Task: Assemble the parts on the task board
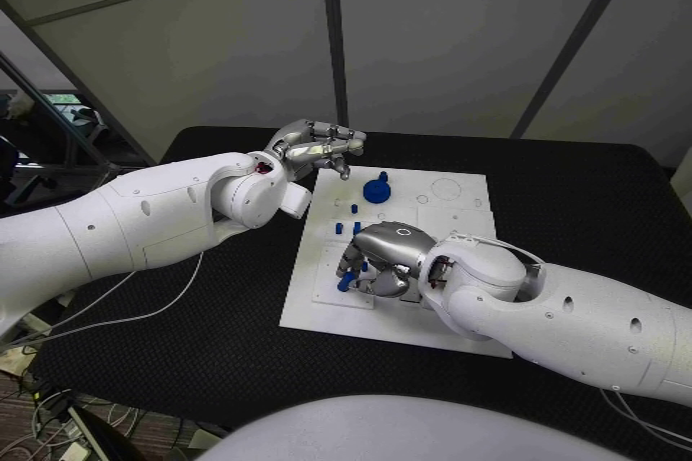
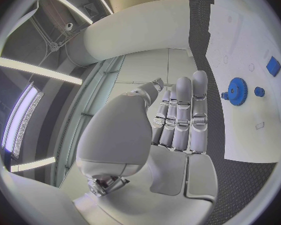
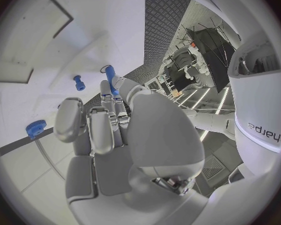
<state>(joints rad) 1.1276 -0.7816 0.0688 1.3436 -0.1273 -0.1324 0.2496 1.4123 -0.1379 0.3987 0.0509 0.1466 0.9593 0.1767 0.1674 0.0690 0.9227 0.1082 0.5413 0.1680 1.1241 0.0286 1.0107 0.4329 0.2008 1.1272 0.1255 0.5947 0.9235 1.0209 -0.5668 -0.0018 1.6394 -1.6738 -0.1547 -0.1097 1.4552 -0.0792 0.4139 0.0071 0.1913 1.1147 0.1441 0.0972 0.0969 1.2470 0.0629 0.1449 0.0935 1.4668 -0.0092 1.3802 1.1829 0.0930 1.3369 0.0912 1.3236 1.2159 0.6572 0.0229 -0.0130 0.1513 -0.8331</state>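
The white board (image 1: 454, 226) lies mid-worktop, a blue gear (image 1: 376, 190) at its 12 o'clock. The right hand (image 1: 387, 256) pinches a blue peg (image 3: 110, 79); the left hand (image 1: 315, 147) hovers, fingers together, empty.

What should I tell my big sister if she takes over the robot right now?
Left hand: raised beyond the white board's far left corner, fingers together, holding nothing.
Right hand: low over the board's middle, fingers curled around a blue peg; it appears to be holding it.
Parts: the blue gear sits near the board's far edge; small blue pieces stand between the gear and the right hand.
Done: cannot tell which pieces are already seated.
Left: probably place the peg, then finish the remaining pieces.
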